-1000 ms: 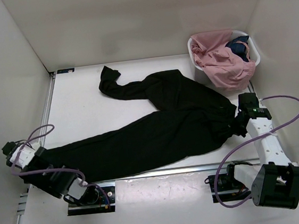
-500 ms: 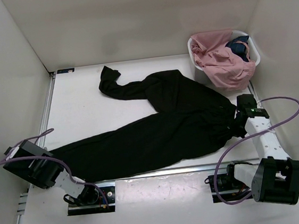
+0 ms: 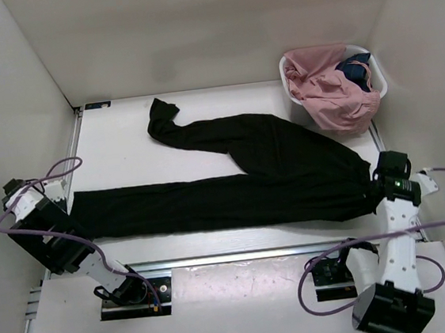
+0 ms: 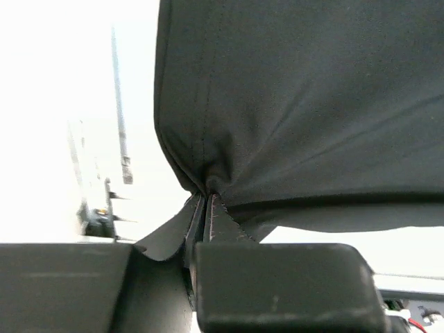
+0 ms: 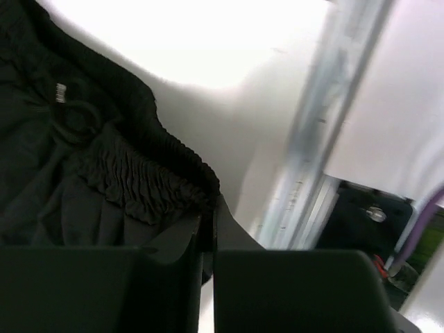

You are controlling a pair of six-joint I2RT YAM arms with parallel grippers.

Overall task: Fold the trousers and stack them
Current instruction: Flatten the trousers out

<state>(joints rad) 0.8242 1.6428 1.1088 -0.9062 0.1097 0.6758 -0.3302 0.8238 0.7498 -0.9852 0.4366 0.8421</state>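
Observation:
The black trousers (image 3: 233,189) lie across the white table, the near leg pulled straight from left to right. The far leg (image 3: 203,130) runs up to the back left. My left gripper (image 3: 66,208) is shut on the near leg's cuff (image 4: 208,187), whose cloth bunches between the fingers. At the right, my right gripper (image 3: 378,190) is shut on the gathered elastic waistband (image 5: 139,184). The trousers (image 4: 305,104) hang taut in front of the left wrist camera.
A white basket (image 3: 375,68) at the back right holds a pink garment (image 3: 326,88) and a small dark blue one (image 3: 355,69). White walls close in the table on three sides. A metal rail (image 3: 248,254) runs along the near edge.
The left gripper closed on the cuff and drew it back; the right gripper carried the waistband right and nearer. The near leg went from slack and slanted to straight and taut.

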